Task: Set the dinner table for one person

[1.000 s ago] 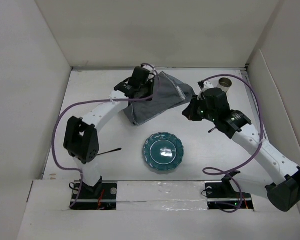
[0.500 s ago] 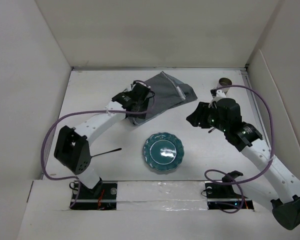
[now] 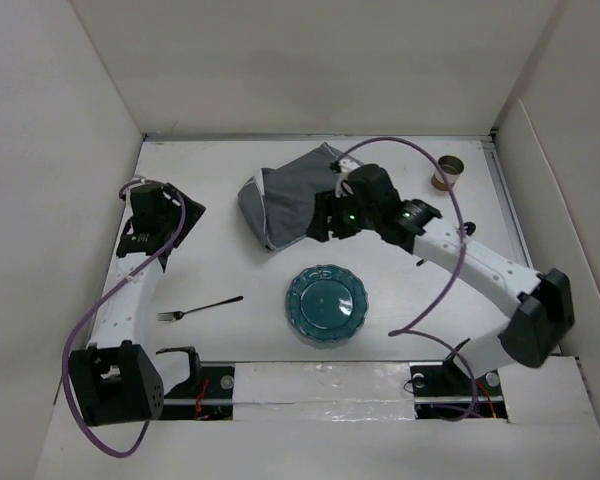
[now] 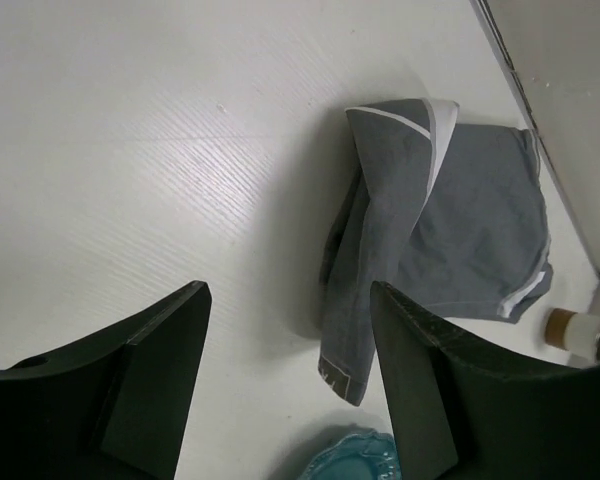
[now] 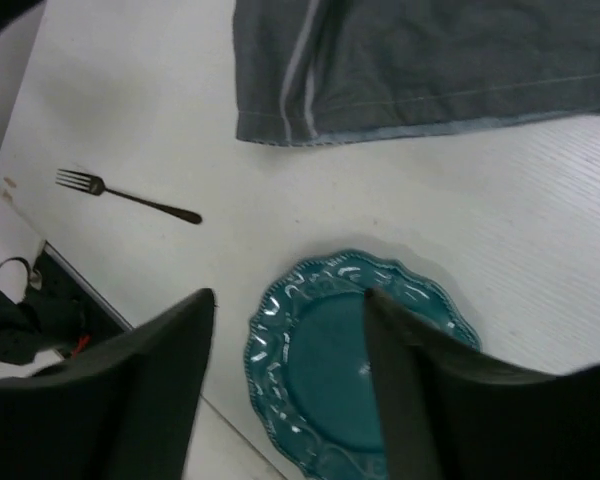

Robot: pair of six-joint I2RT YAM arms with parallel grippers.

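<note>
Both gaping and empty: right claw [image 5: 288,300] at near edge of mat [image 3: 285,200], left claw [image 4: 290,300] well apart leftward. Lies crumpled on far counter [image 3: 210,165], long axis slanting near-left to far-right.

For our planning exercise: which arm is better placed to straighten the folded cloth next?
Right, probably: the right fingers hang open beside the cloth; the left fingers sit off at the left of the table.

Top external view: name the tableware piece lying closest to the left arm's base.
The fork, thin and dark; the teal plate sits further right and the cup stands at the far right corner.
</note>
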